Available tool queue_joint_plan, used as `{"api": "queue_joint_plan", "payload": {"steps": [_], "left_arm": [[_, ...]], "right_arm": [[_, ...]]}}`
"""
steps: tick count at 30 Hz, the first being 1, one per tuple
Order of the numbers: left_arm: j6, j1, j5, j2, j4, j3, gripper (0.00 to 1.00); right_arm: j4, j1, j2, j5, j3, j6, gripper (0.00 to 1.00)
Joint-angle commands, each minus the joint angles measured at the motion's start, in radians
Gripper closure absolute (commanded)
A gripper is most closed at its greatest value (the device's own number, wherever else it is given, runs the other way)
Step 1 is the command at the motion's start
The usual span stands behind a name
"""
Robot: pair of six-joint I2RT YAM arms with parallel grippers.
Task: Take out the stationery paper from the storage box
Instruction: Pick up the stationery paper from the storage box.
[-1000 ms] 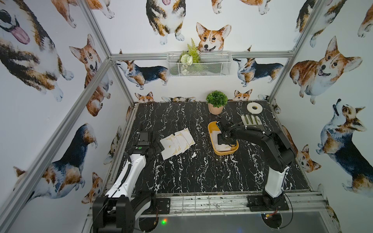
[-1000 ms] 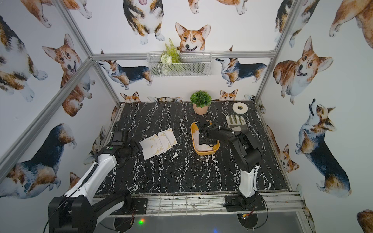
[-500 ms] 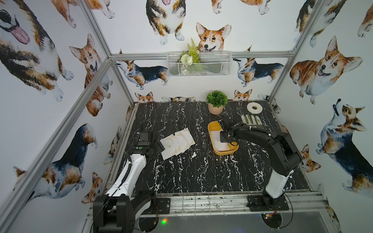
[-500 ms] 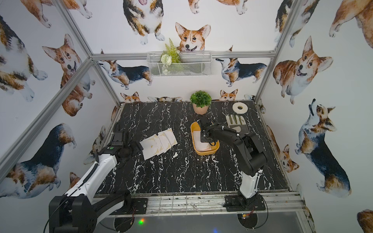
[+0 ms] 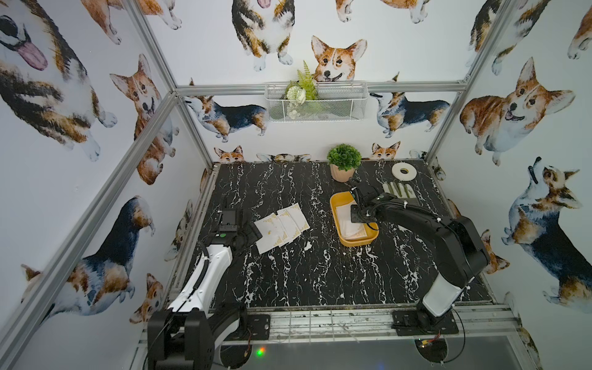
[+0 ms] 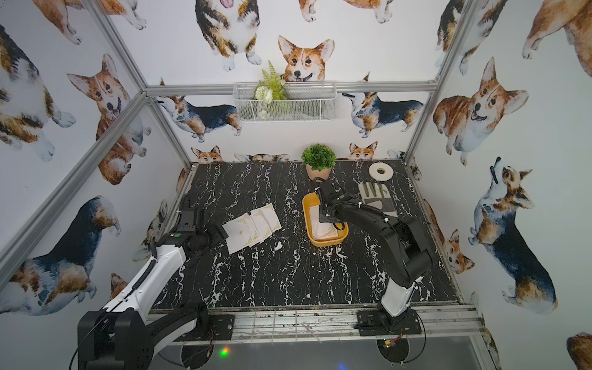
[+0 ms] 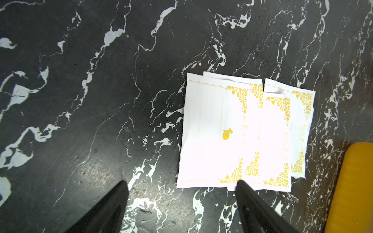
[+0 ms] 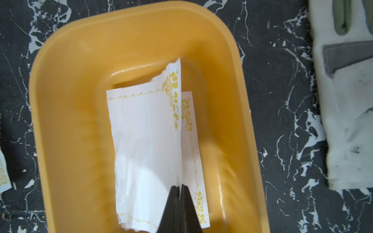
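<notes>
The yellow storage box holds gold-cornered stationery paper, the right gripper clamped on its top sheet. The left gripper gapes beside loose sheets outside.

I can read no word, number or brand in any view; the stationery paper under my left wrist camera bears only gold corner ornaments, faint ruled lines and one small gold motif (a shape, not a letter); the sheets in the storage box show the same gilt print, nothing legible.
</notes>
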Motion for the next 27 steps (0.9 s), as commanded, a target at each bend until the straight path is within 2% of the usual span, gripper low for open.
{"api": "queue_joint_plan", "payload": {"steps": [1, 3, 5, 9, 13, 21, 24, 27], "left_arm": [[-0.014, 0.003, 0.003, -0.002, 0.008, -0.001, 0.14], [-0.015, 0.002, 0.002, -0.005, 0.007, 0.000, 0.14], [-0.017, 0.002, 0.004, -0.005, 0.008, 0.000, 0.14], [-0.019, 0.003, 0.009, -0.007, 0.007, 0.000, 0.14], [-0.023, 0.002, 0.014, -0.007, 0.010, 0.002, 0.14], [-0.026, 0.002, 0.066, -0.044, 0.058, -0.009, 0.14], [-0.025, 0.002, 0.105, -0.105, 0.122, -0.035, 0.14], [-0.021, 0.002, 0.200, -0.183, 0.250, -0.084, 0.13]], "right_arm": [[-0.012, 0.002, 0.002, 0.003, 0.005, -0.008, 0.82], [-0.021, 0.002, 0.009, -0.002, 0.012, -0.011, 0.83], [-0.014, 0.002, 0.004, -0.005, 0.005, -0.012, 0.91], [-0.027, 0.002, 0.004, 0.004, 0.012, -0.017, 0.87], [-0.025, 0.002, -0.006, 0.003, 0.008, -0.022, 1.00], [0.021, 0.002, -0.136, -0.075, -0.018, -0.018, 1.00], [0.036, 0.002, -0.214, -0.115, -0.022, -0.017, 1.00], [0.033, 0.001, -0.270, -0.148, -0.012, -0.012, 1.00]]}}
